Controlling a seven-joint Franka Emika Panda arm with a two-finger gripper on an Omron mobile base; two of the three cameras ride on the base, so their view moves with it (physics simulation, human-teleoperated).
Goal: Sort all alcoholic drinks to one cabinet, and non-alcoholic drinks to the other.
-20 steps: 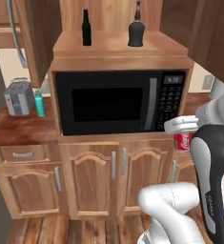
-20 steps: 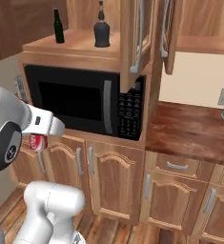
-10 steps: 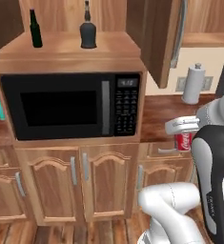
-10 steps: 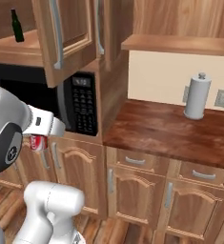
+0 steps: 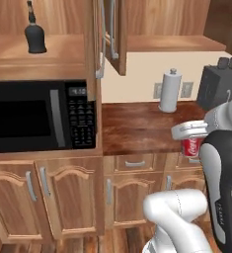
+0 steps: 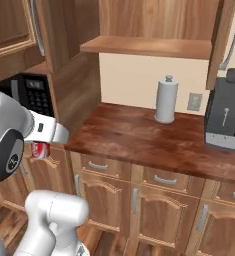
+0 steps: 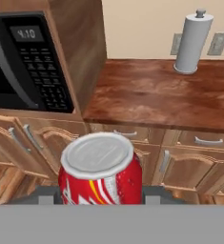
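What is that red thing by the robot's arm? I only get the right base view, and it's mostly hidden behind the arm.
Observer: It is a red soda can with a silver top, seen close up in the hand view, upright in the claw.
Operator: Is the claw really gripping it?
Observer: In the left base view the claw is closed around the can, which hangs in the air in front of the counter.
Operator: Are there other drinks around?
Observer: Yes, the left base view shows a squat black bottle with a thin neck on the wooden shelf above the microwave.
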